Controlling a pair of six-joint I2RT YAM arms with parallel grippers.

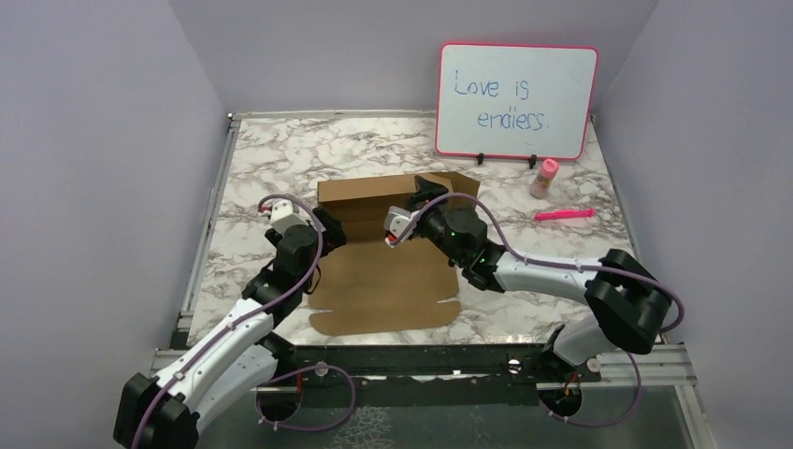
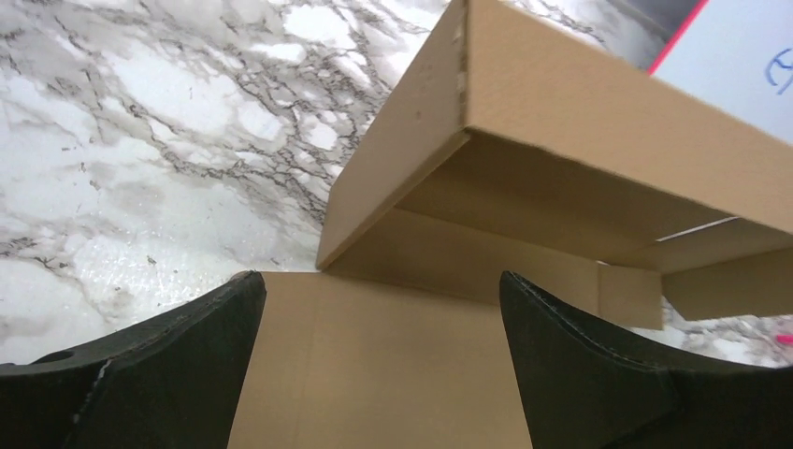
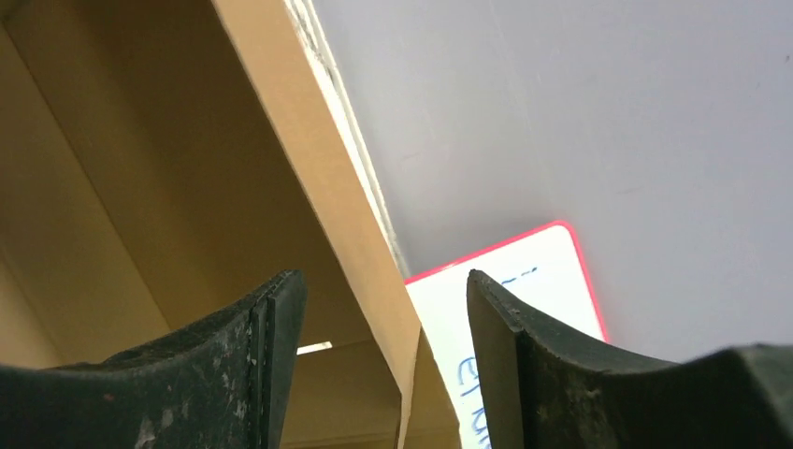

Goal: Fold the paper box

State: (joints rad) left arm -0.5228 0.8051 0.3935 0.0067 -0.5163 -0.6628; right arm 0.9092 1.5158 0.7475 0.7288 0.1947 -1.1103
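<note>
Mid-fold, the left gripper (image 2: 382, 290) and right gripper (image 3: 385, 285) gape empty. The plain brown corrugated cardboard box (image 1: 393, 281) has its raised wall (image 3: 318, 187) beyond the right fingers (image 3: 243, 374). Regripping it probably comes next.

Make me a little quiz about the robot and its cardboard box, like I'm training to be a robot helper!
1. True or false: the paper box lies completely flat on the table.
2. What colour is the frame of the whiteboard? A pink, B green, C black.
3. Fill the gap: the left fingers are ____ (open or shut).
Key: 1 false, its far part is folded up. 2 A. 3 open.
</note>
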